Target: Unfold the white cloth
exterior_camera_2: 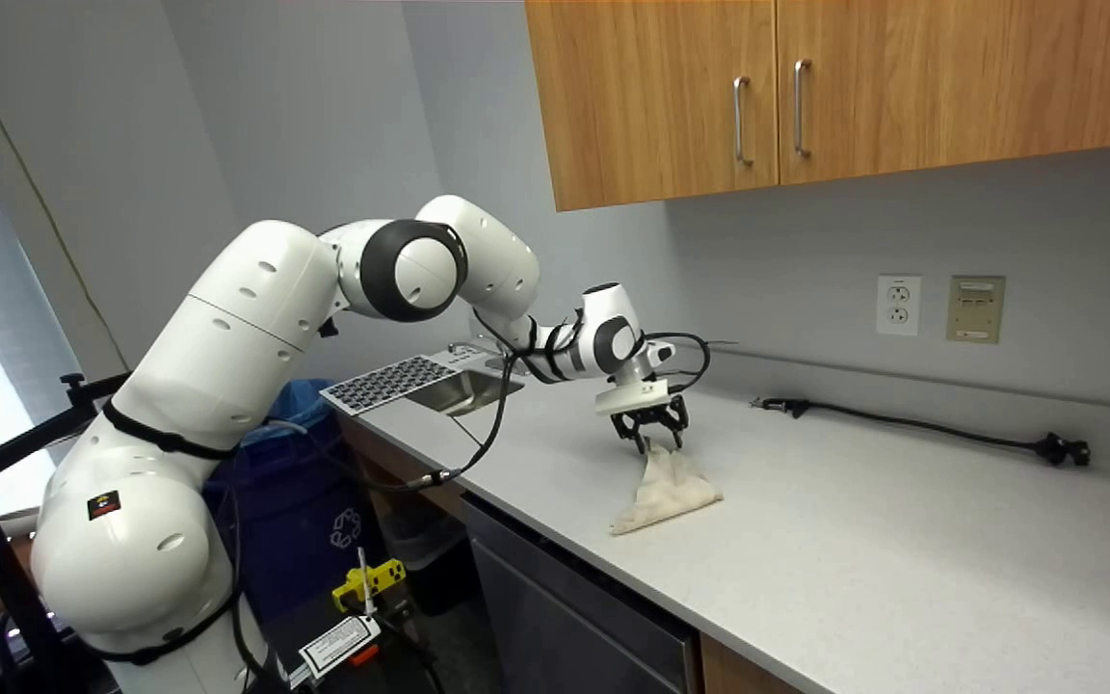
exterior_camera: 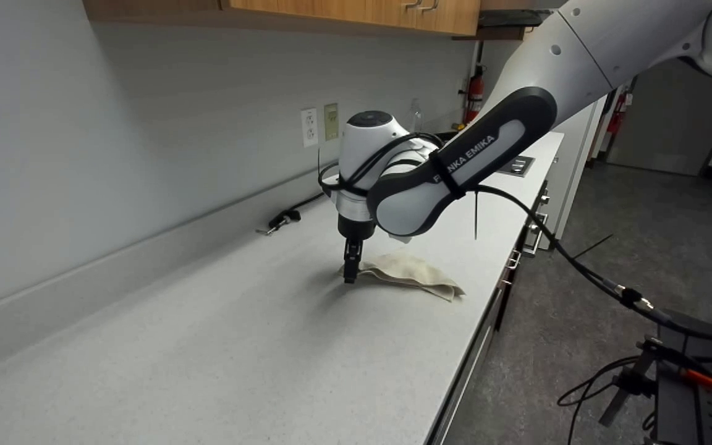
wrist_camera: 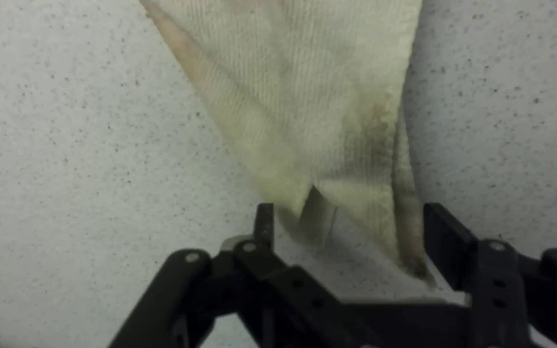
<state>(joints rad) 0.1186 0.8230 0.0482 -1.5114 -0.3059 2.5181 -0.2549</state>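
In the wrist view, the Robotiq gripper (wrist_camera: 349,224) stands spread, 2 fingers (wrist_camera: 445,244) astride the near end of the folded cloth (wrist_camera: 302,106) on the countertop (wrist_camera: 65,169).

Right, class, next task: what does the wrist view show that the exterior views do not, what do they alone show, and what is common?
Only the wrist view shows the fine ribbing of the cream, folded fabric cloth and the dark smudges near one edge.

Only the exterior views show the long, white, jointed robot arm, the brown, boxy wooden cabinets and the white, rectangular wall outlet.

Shared: that cloth, the black, two-fingered gripper and the flat, white countertop.
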